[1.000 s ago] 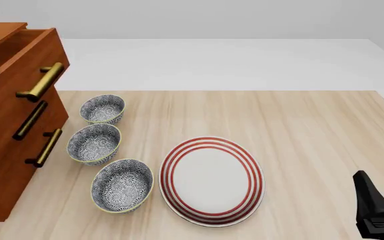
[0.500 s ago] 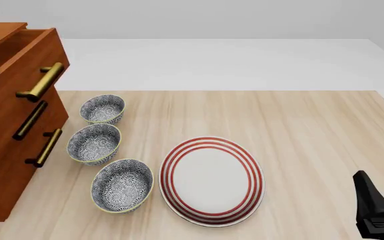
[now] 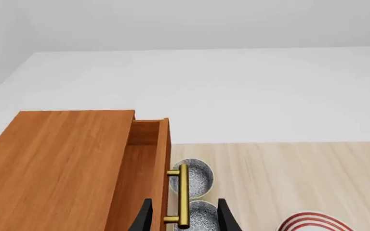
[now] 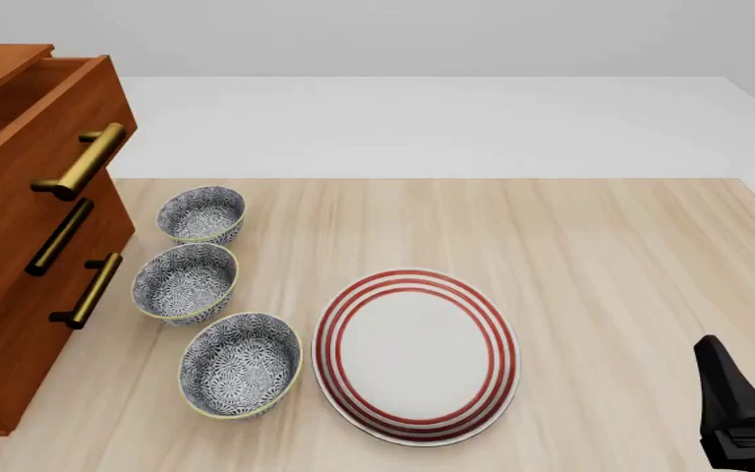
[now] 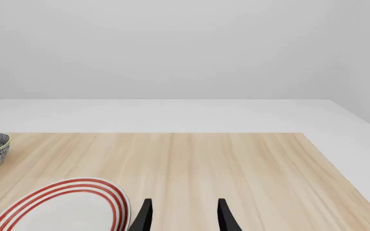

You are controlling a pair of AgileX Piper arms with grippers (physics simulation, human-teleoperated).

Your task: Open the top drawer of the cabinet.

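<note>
The left gripper (image 3: 182, 220) hangs above the cabinet (image 3: 63, 168) with its two thin black fingers (image 3: 144, 220) spread apart and holding nothing; the brass handle (image 3: 182, 195) shows in the gap between them from above, but far below, not gripped. The top drawer (image 4: 39, 128) stands pulled out from the cabinet body at the table's left edge, its hollow wooden box open to view and its front panel jutting past the two lower drawers (image 4: 36, 265). The wood is smooth, reddish-brown with a fine grain; each handle is a round brass bar on two short posts.

The right gripper (image 5: 182, 216) rests low at the near right of the table (image 4: 588, 256), its matte black fingers parted and empty over bare pale planks with long streaks of grain.

Beside the cabinet, three small round bowls (image 4: 186, 280) sit in a row, patterned in dense blue-and-white with yellowish rims. Just right of the nearest bowl lies an oval white plate (image 4: 415, 356) ringed by three red bands. Beyond the table the floor is plain white.
</note>
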